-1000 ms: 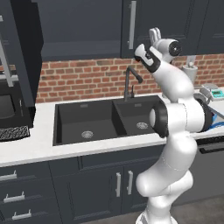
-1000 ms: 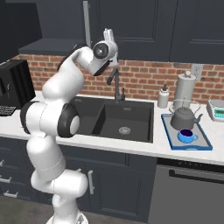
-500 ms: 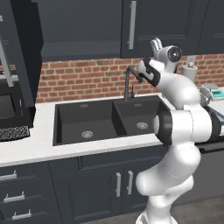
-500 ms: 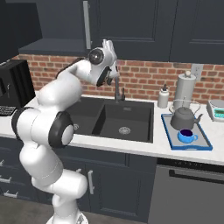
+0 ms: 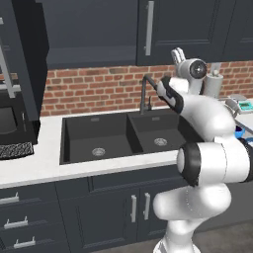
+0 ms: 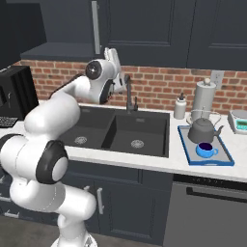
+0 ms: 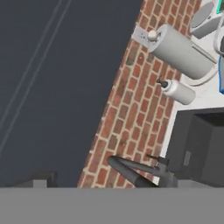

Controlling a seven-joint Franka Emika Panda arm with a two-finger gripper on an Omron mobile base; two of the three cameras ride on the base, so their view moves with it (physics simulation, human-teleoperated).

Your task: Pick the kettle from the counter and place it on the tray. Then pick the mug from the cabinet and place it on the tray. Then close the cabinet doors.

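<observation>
I have drawn the arm back and down, away from the cabinet, and the pincer point(image 6: 112, 54) now rides high above the sink point(image 6: 120, 132), just beside the silver bar handle point(image 6: 95, 26) of the nearer cabinet door point(image 6: 77, 21). Over the last second its fingers finished spreading and they stand wide apart, holding nothing. The kettle point(image 6: 201, 130) sits on the tray's far half and the mug point(image 6: 206, 150) on its near half, both inside the blue rim on the bench point(image 6: 159, 164) at the right. So I judge both placements done, and only the cabinet doors remain.

The far left door point(image 5: 29, 54) hangs open, edge toward me, over the bench's left end. Between pincer and handle the room is tight; the faucet point(image 6: 130, 94) stands just below. Over the basin the arm has free space to sweep.
</observation>
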